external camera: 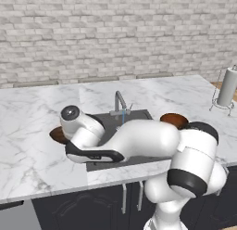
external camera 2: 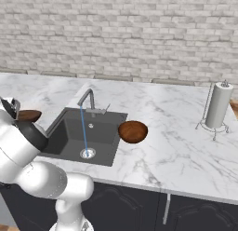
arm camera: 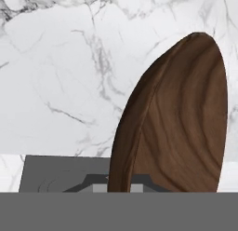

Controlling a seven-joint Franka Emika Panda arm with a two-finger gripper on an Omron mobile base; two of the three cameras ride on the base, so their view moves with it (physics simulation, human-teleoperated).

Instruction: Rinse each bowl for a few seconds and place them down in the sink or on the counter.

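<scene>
One dark brown wooden bowl is over the counter just left of the sink. My gripper is shut on its rim, and the bowl rises edge-on close in front of the hand view. From the right base view this bowl peeks out behind my arm. I cannot tell whether it rests on the marble or hangs just above it. The second bowl sits upright on the counter at the sink's right edge. A thin stream of water runs from the faucet into the basin.
A paper towel holder stands at the far right of the counter. The brick wall runs along the back. My arm stretches across the front of the sink. Dark cabinets lie below the counter edge.
</scene>
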